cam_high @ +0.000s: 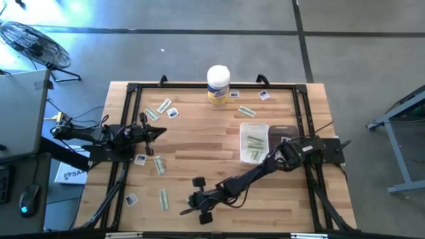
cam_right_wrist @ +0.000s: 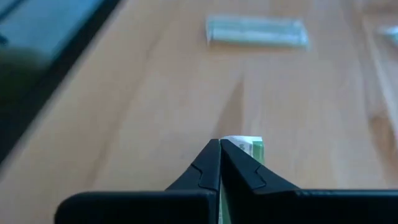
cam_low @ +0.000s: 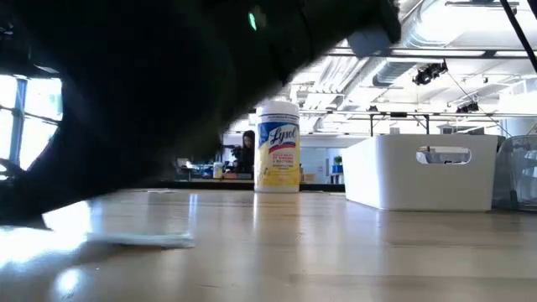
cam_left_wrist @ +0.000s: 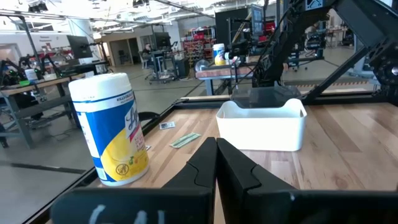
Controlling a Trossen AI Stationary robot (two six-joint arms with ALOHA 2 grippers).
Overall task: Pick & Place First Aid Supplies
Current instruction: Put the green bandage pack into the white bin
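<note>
Clamping the right tool (cam_right_wrist: 220,144) on a green-white strip (cam_right_wrist: 250,148) low at the near edge of the desk (cam_high: 199,143), needing a straight, slow lift before swinging toward the white bin (cam_high: 254,143), left tool (cam_left_wrist: 216,144) waiting clenched, empty.

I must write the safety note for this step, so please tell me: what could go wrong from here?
1. The right tool has shut on only the end of a green-white strip; such a thin hold may slip when lifted.
2. It works low at the table's near edge, so a dropped strip could fall off the table.
3. Its way to the white bin seems clear, but loose packets lie close by; a low swing might scatter them.
</note>
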